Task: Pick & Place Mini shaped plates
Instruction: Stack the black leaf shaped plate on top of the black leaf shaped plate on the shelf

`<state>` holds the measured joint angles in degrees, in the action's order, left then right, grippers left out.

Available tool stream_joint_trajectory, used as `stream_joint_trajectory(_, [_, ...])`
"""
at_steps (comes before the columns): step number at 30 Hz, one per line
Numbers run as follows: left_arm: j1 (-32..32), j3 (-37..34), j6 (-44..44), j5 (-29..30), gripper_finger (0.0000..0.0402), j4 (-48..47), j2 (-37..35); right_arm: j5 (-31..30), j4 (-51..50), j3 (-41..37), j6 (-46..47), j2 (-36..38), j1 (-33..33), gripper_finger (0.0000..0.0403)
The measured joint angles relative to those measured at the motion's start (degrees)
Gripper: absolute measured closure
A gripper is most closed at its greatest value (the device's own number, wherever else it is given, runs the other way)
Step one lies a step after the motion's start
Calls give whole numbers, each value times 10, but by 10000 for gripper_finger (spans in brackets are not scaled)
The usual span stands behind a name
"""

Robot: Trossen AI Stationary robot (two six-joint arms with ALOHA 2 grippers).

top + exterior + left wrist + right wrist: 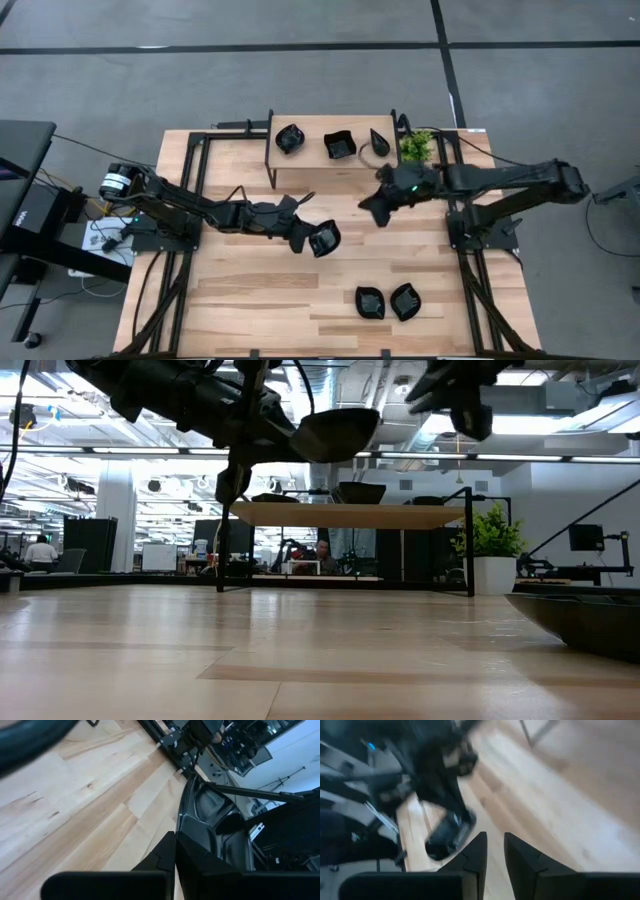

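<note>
Left pincer point(312, 237) clamped on one mini plate point(325, 238) by its rim, held above the desk point(250, 290). Judged rigid, glossy, slippery, breakable; rim grip advised. Right pincer point(375, 208) nearly closed, empty.

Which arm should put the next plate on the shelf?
Left: its end effector holds a black plate in the air, while the right end effector, near the shelf, carries nothing.

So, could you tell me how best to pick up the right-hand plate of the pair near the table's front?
Probably by its rim, from straight above. The plate lies flat and shallow, close to its neighbour, so grip the rim on the side away from it.
</note>
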<state>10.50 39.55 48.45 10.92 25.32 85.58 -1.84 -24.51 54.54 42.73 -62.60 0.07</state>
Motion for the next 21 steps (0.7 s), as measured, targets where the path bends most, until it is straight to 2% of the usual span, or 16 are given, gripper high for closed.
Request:
stream_joint_trajectory(6, [-6, 0, -2, 1, 393, 1, -23, -4, 70, 0, -135, 65, -26, 342])
stream_joint_trajectory(8, [-8, 0, -14, 1, 392, -1, -37, -35, 74, 4, -163, 77, -39, 342])
stream_joint_trajectory(13, [-16, 0, -60, 3, 394, 0, -79, -143, -25, 29, -178, 65, -112, 356])
stream_joint_trajectory(17, [-25, 0, -95, 27, 393, 0, -114, -135, -132, 48, -157, 18, -192, 387])
stream_joint_trajectory(21, [-37, 0, -101, 37, 395, -24, -145, -103, -167, 51, -144, -23, -240, 396])
